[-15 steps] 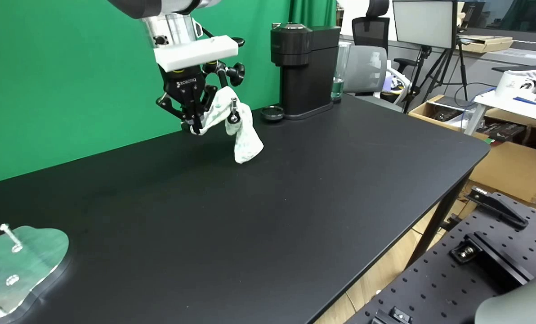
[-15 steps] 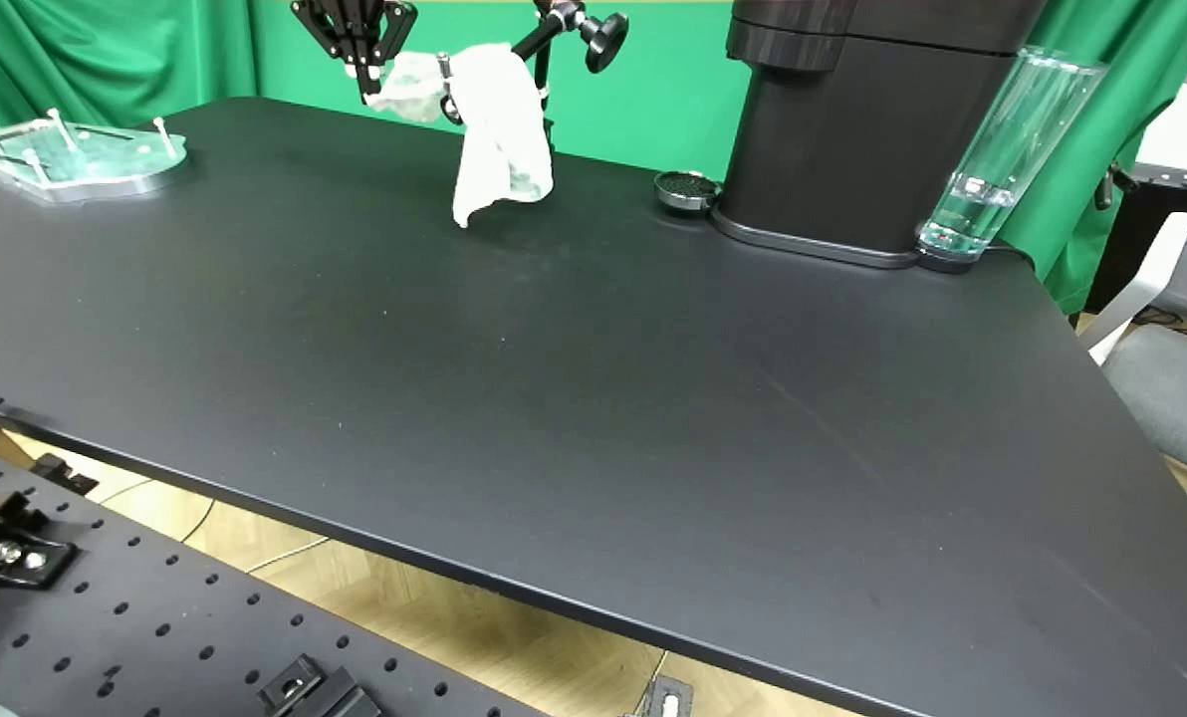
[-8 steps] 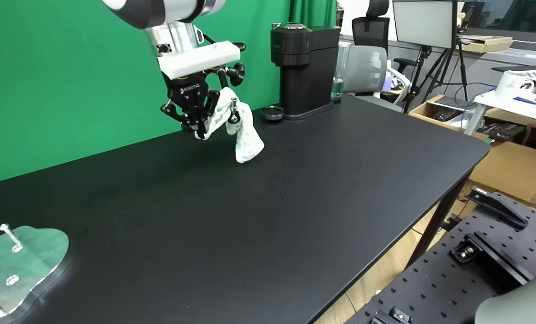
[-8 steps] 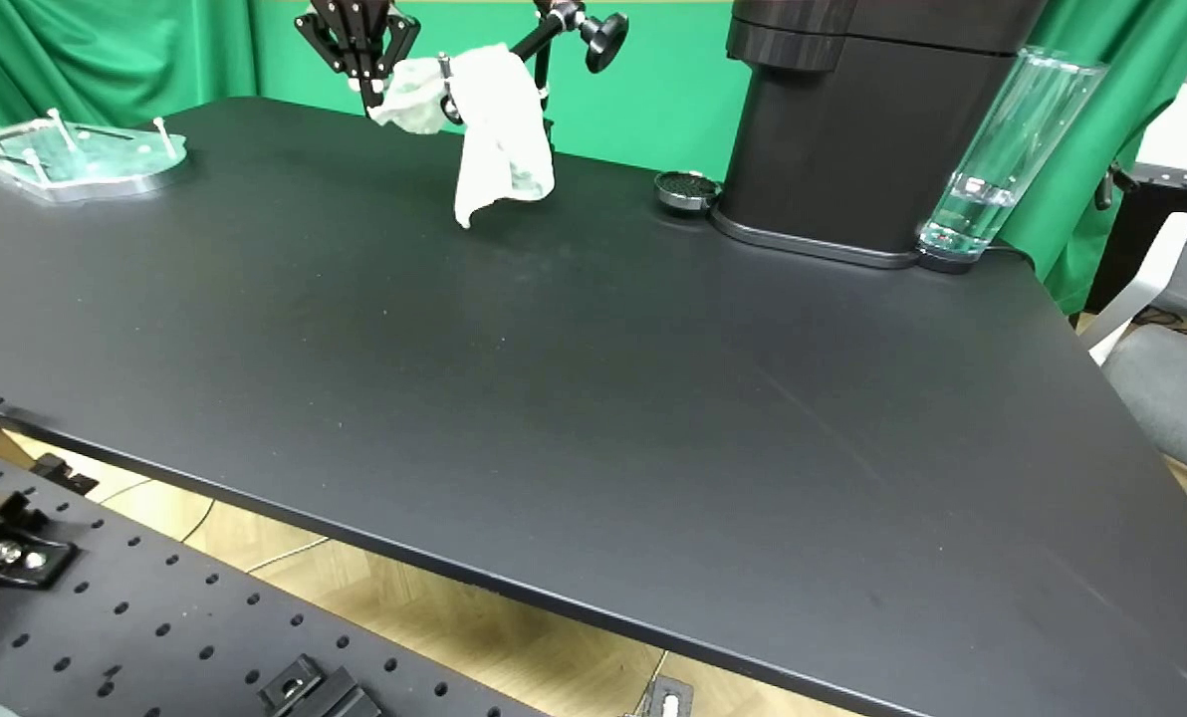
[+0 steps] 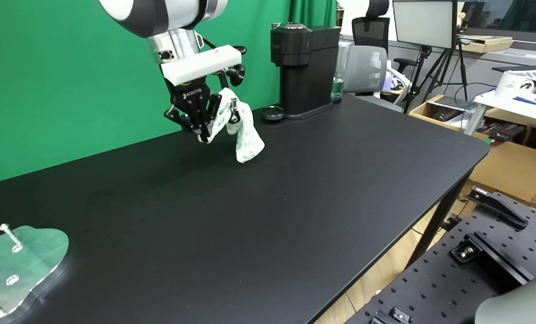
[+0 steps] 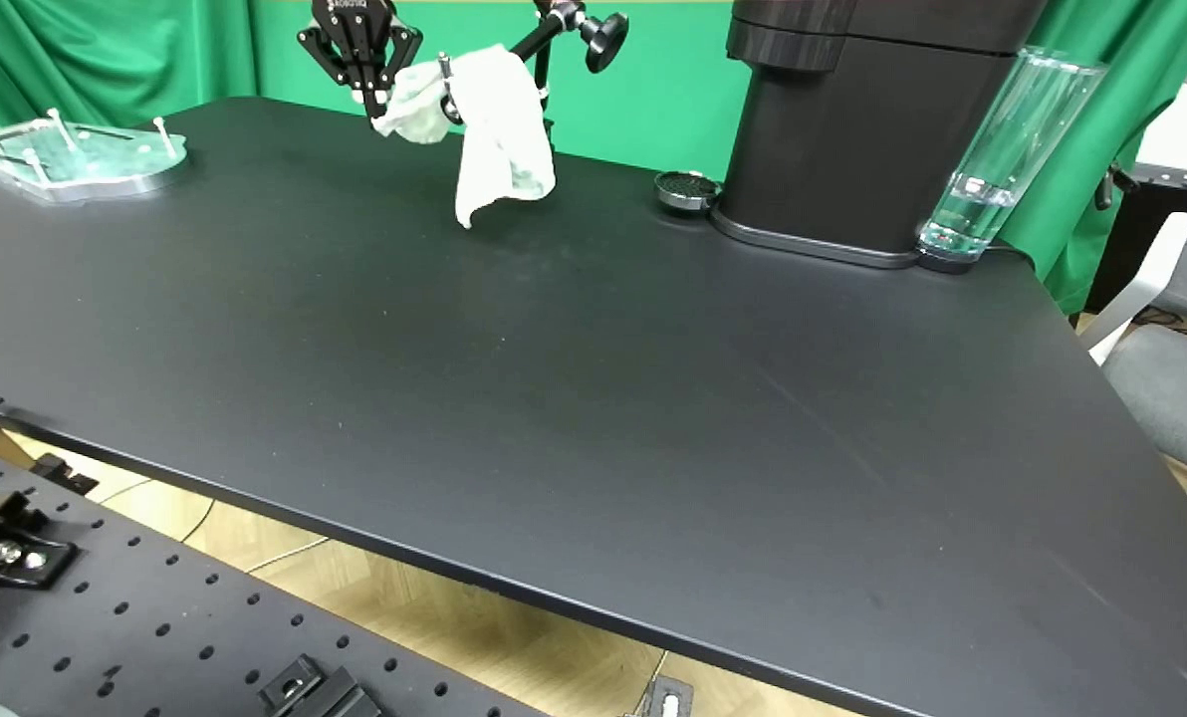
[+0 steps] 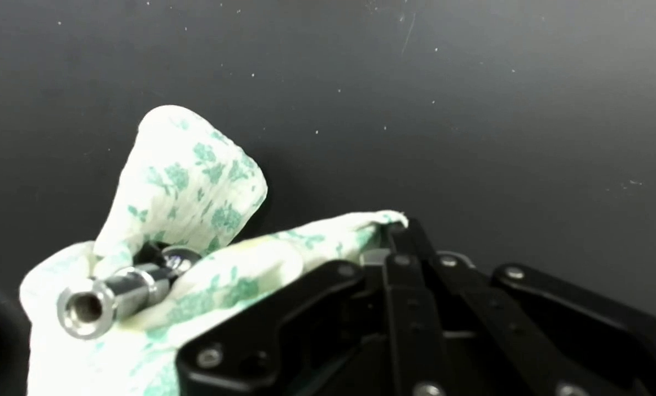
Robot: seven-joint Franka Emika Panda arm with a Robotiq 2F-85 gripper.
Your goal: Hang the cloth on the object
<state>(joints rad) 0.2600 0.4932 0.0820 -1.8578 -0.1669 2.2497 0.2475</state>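
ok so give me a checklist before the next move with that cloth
1. Cloth draped over the stand: ok, one end hangs down.
2. Cloth on both sides of the metal tip: ok.
3. Jaws free of the cloth: not ok, closed on its edge.
4. Cloth's hanging end off the table: cannot tell.
5. Cloth apart from the black machine: ok, in both exterior views.
6. Cloth stays put once released: cannot tell.

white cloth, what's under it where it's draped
The black stand arm runs under the cloth, and a metal fitting pokes out between the folds. What lies between is covered.
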